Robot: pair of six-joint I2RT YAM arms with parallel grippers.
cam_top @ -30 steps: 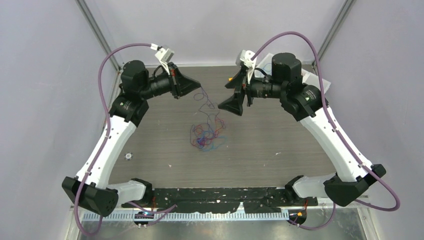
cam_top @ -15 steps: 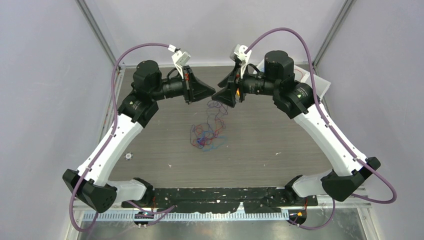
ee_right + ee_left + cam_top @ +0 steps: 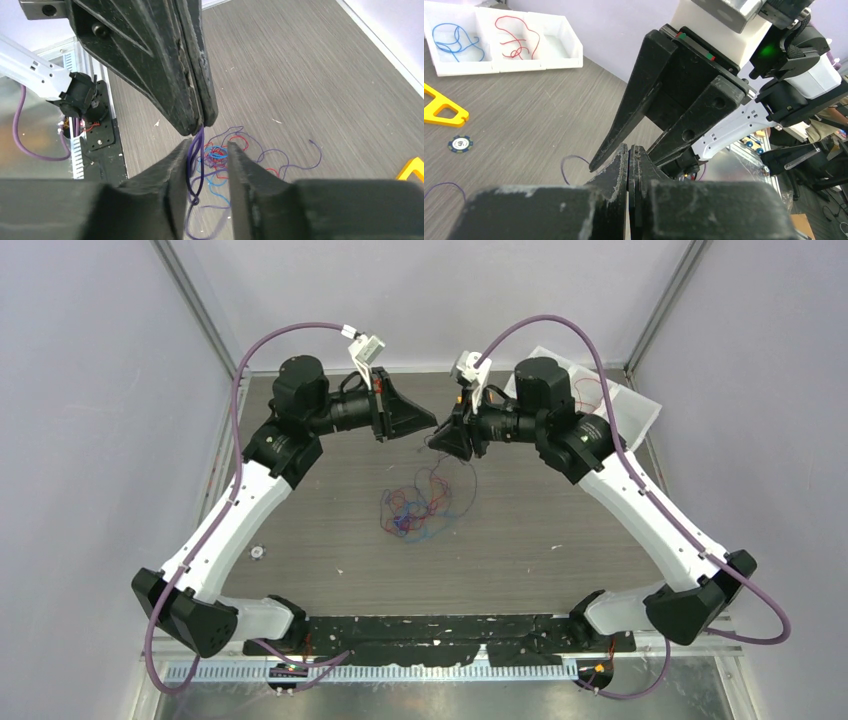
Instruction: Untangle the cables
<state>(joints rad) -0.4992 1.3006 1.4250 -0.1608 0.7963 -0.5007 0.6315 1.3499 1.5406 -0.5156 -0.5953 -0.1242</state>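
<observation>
Top external view. A small pale disc (image 3: pixel 258 552) lies on the tabletop (image 3: pixel 570 520) toward the near left, by the left edge. Past it, around mid-table, are the cables (image 3: pixel 412 508): a loose clump of red, blue and purple loops, flat on the wood grain. A few purple strands run from the clump toward the far edge, up to where the arms meet. The left gripper (image 3: pixel 428 426) and right gripper (image 3: pixel 438 441) point at each other above the far half of the tabletop, tips almost touching. A white bin (image 3: pixel 625 405) sits at the far right corner, partly behind the right arm.

Right wrist view. The right fingers (image 3: pixel 167 172) stand partly apart, with a clear gap between them. The purple cable (image 3: pixel 196 160) hangs doubled in that gap, close to one finger; cannot tell whether it touches. It is not clamped. Just beyond, the left gripper is fully closed, pinching the top of the purple cable at its tip. From there the cable drops to the clump on the tabletop below.

Left wrist view. The left fingers (image 3: pixel 616 170) are pressed together with no gap. The right gripper's two fingers straddle their tip. Farther off, a blue chip (image 3: pixel 460 144) and a yellow triangle (image 3: pixel 441 107) lie near each other on the tabletop. Farthest is the bin, with a blue cable (image 3: pixel 454 42) in one compartment and a red cable (image 3: pixel 516 37) in the next.
</observation>
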